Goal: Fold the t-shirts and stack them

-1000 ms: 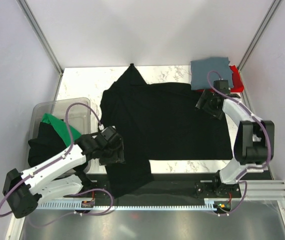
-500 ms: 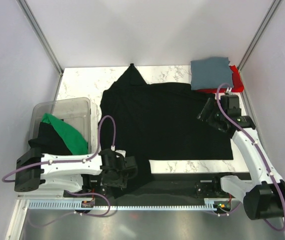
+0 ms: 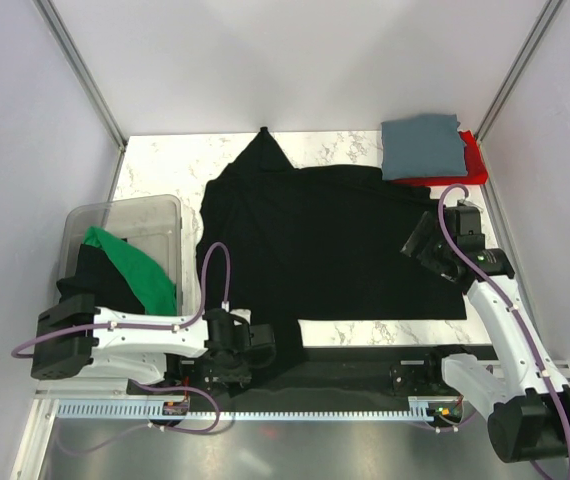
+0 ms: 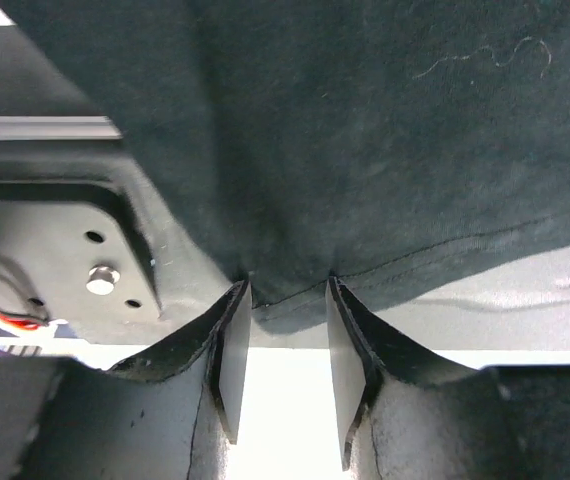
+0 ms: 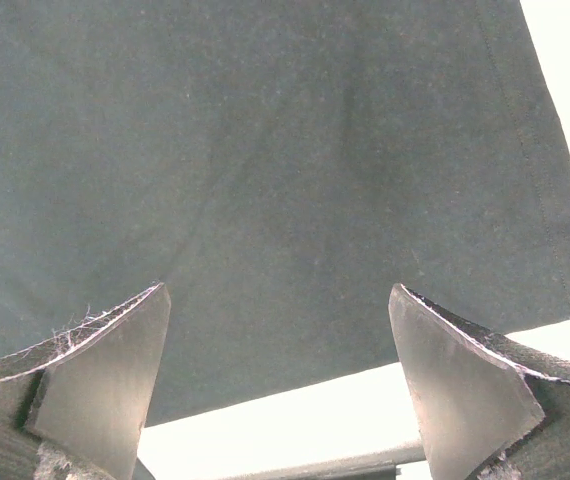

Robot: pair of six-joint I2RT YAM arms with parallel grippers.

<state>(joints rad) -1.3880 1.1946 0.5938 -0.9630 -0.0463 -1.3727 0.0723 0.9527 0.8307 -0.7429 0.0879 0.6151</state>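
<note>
A large black t-shirt [image 3: 335, 235] lies spread over the table, and its lower left part hangs over the near edge. My left gripper [image 3: 257, 346] is low at that edge. In the left wrist view its jaws [image 4: 285, 290] stand partly closed, a gap still between the pads, with the shirt's stitched hem [image 4: 395, 265] at the fingertips. My right gripper [image 3: 427, 243] hovers wide open over the shirt's right side; the right wrist view shows black cloth [image 5: 265, 180] under the spread jaws [image 5: 277, 292] and nothing between them. A folded slate grey-blue t-shirt [image 3: 422, 147] rests on a red one [image 3: 476, 160] at the back right.
A clear plastic bin [image 3: 130, 212] at the left holds a green t-shirt [image 3: 133, 270] and another black one [image 3: 87, 283]. The arm bases and a metal rail [image 3: 295, 405] run along the near edge. Marble tabletop [image 3: 160, 165] shows at the back left.
My left arm has swung down to the near edge over the hanging part of the shirt, and its jaws have narrowed. The right arm has drifted nearer and rightward, staying open.
</note>
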